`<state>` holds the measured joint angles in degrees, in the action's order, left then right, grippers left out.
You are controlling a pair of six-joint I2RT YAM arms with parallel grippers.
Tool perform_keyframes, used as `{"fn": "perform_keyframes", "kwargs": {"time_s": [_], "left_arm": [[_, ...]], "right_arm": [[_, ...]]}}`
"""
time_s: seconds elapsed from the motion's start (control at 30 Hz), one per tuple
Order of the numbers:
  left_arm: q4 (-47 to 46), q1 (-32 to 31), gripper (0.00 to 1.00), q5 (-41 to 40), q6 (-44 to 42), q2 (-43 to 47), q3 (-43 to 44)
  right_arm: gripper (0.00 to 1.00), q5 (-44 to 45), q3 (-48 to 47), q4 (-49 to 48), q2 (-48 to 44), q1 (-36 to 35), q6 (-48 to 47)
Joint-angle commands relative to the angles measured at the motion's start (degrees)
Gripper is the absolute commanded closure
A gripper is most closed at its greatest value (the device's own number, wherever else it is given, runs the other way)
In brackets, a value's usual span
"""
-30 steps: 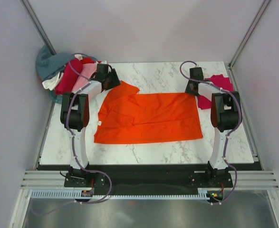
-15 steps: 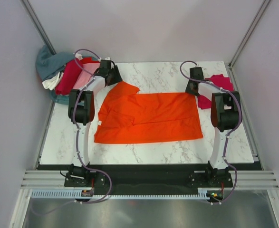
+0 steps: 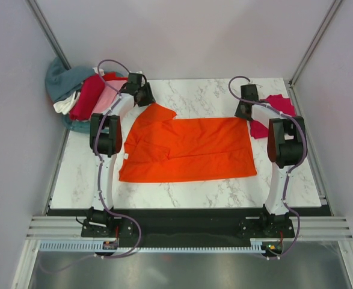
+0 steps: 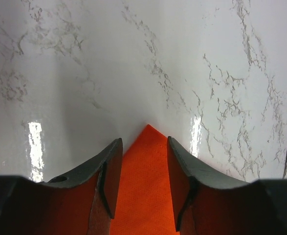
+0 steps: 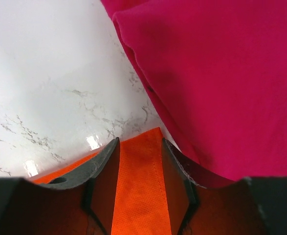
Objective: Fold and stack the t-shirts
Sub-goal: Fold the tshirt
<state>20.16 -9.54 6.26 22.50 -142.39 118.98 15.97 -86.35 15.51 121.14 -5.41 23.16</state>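
- The orange t-shirt [image 3: 188,150] lies spread flat across the middle of the marble bench [image 3: 206,90]. The crimson-pink t-shirt [image 3: 279,105] lies folded at the far right edge, and a heap of other shirts [image 3: 83,96] spills over the far left corner.
- The left hand [image 4: 143,144] is down at the orange shirt's far left tip. Its jaws stand apart with the orange point lying between them — closing, nothing pinched yet.
- The right hand [image 5: 139,144] straddles the far right corner the same way, with cloth between the jaws but not clenched on it.
- The step in hand looks like taking both far corners to fold the far edge toward the near one.
- To do it well, each hand should bite behind the very tip so the cloth cannot slip out. Both should close evenly and lift together so the edge stays straight.
- On the right, the crimson-pink cloth lies just beside one finger — it should stay out of the pinch.
- I cannot tell whether the fingertips touch the bench, or how many layers lie at the left tip.
- In the top view the arms cover both corners, and each wrist view cuts off the cloth behind the fingers.
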Motion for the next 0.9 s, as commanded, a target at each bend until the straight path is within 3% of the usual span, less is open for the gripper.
{"fn": "perform_keyframes", "kwargs": {"time_s": [0.0,0.13,0.37,0.87], "left_arm": [[3.7,-0.7,0.51,2.2,-3.0,-1.8,2.6],[5.1,-1.3,0.58,2.2,-3.3,-2.0,3.2],[5.1,-1.2,0.98,-1.4,-2.6,-2.5,5.3],[-1.4,2.3,0.98,0.9,0.3,3.9,0.4]], "right_arm": [[0.52,1.8,-0.4,-0.1,-4.2,0.4,0.3],[0.52,1.8,-0.3,-0.1,-4.5,0.6,0.5],[0.51,2.2,-0.4,0.0,-3.3,0.6,-0.3],[0.52,0.8,-4.6,2.5,2.8,0.5,-0.8]]}}
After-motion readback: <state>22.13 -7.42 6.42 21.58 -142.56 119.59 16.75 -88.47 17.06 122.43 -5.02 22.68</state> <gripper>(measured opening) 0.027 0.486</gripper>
